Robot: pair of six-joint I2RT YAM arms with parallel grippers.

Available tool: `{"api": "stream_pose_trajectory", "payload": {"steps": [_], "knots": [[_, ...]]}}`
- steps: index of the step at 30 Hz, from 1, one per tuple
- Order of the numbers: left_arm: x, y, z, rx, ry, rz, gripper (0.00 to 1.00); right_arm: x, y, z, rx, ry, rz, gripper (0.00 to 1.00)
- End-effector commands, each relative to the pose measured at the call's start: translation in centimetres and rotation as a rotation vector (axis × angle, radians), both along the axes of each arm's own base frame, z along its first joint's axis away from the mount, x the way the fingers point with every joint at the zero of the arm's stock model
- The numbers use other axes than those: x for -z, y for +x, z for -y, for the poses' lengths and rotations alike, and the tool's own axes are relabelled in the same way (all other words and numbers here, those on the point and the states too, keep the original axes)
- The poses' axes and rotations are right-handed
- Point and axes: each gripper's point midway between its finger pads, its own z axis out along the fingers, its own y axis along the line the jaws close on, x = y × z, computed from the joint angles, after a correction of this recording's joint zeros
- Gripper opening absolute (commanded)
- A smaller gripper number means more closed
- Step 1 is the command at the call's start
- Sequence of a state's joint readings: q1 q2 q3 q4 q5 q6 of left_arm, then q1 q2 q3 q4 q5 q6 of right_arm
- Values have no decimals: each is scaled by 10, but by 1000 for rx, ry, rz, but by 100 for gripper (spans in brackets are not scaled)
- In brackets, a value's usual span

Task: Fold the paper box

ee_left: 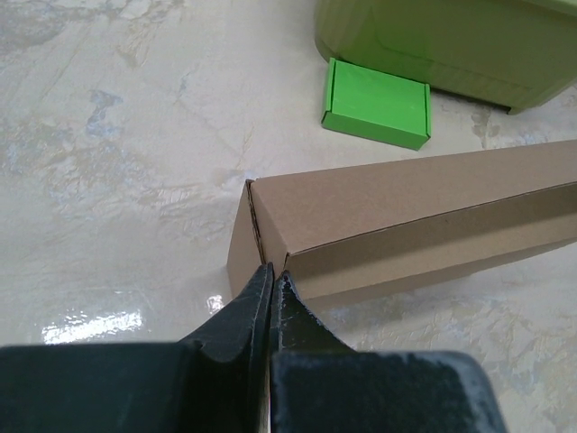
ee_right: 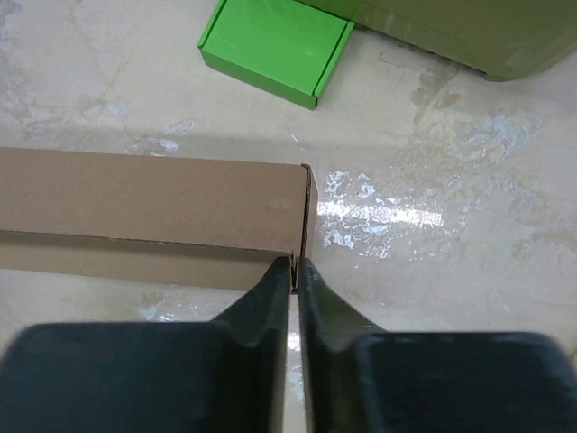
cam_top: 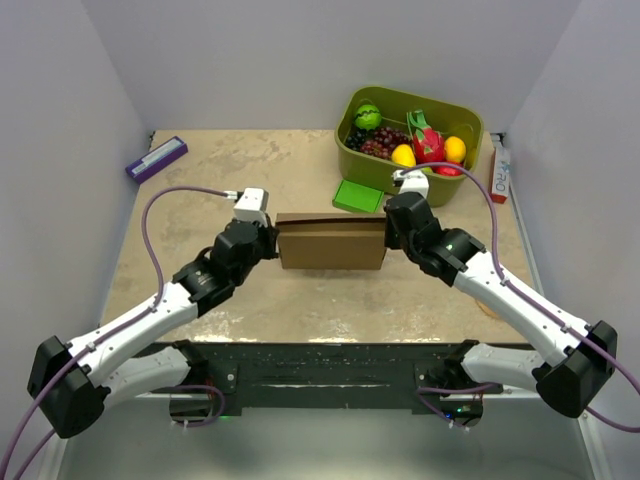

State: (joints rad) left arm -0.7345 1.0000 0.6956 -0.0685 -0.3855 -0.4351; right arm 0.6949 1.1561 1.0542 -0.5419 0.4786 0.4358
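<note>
Paper box: plain brown cardboard, already drawn up into a long shallow form with a gap still open along the top. Lies mid-table, long axis across, bracketed end to end by both arms. Left gripper: fingers pressed tight together, tips set at the lower near corner of the left end wall; no flap visibly caught between them. Right gripper: fingers close but parted by a thin slit, with the right end wall's edge running toward that slit; pinching or merely abutting, cannot tell. Step in hand, by judgement: late stage, seating or squaring the two ends. Next move likely calls for even inward pressure from both sides, tabs checked home, and a gentle release so nothing springs open. Just beyond the box: small flat green box, closed, contents unseen, touching or nearly touching the bin. Olive-green bin at far right: holds a round green fruit, dark grapes, a pink dragon fruit, a yellow lemon and an orange-yellow fruit. Far left: purple flat item.
</note>
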Motion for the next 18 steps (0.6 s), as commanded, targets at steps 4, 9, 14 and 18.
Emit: {"api": "stream_pose_trajectory", "payload": {"steps": [4, 9, 14, 18], "knots": [[16, -23, 5, 96, 113, -167, 27, -21, -23, -3, -64, 54, -36, 56], [-7, -26, 11, 138, 78, -132, 57, -45, -35, -3, -97, 116, -11, 83], [-21, -42, 16, 232, 60, -126, 74, -70, -35, -5, -103, 161, 17, 91], [-38, -49, 14, 246, 16, -116, 76, -85, -23, -8, -84, 189, 56, 91]]}}
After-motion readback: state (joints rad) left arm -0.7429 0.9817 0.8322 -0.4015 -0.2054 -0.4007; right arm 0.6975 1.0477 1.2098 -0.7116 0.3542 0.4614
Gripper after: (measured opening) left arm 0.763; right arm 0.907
